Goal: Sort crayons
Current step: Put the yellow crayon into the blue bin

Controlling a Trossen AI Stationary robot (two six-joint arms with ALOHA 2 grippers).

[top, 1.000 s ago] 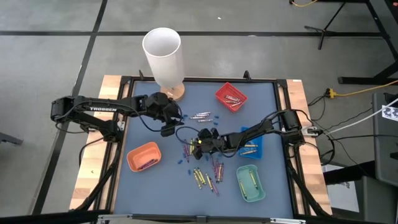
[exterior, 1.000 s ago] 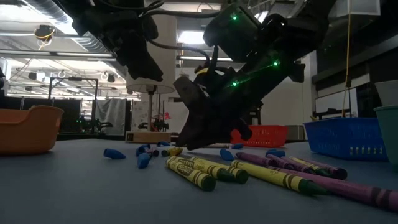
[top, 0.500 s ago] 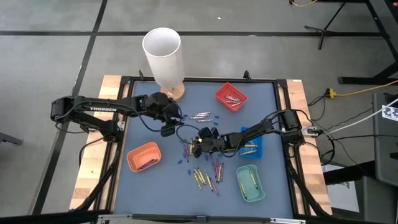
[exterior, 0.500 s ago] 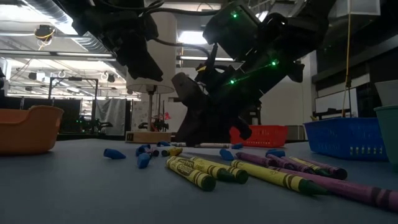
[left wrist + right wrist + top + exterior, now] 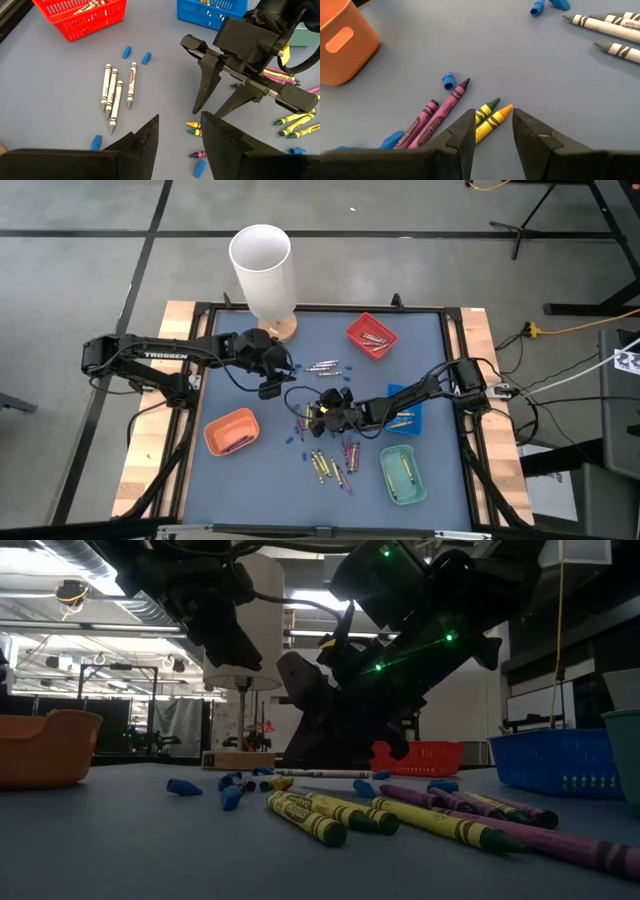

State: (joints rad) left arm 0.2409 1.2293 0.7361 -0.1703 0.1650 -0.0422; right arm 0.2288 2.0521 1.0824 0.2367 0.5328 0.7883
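Right gripper (image 5: 313,416) sits low over the middle of the blue mat (image 5: 260,470), and I see its two fingers (image 5: 462,131) spread apart with nothing between them yet. Through its wrist camera, two yellow crayons (image 5: 490,120) lie side by side just ahead of the fingertips, one with a green tip and one with an orange tip. Two pink crayons (image 5: 437,114) lie just beside them, next to a small blue bit (image 5: 448,80).

My left gripper (image 5: 271,388) hangs above the mat nearer the white lamp (image 5: 263,272), its fingers (image 5: 145,137) parted and empty. Below it I can see four silver crayons (image 5: 116,91) lying loose on the mat.

More yellow crayons (image 5: 320,466) and purple ones (image 5: 351,451) lie in the near half of the mat. Silver crayons rest in the red basket (image 5: 371,334), a few pink ones in the orange tray (image 5: 231,431), yellow ones in the green tray (image 5: 402,474), and I can make out some in the blue basket (image 5: 404,409) behind the right arm.
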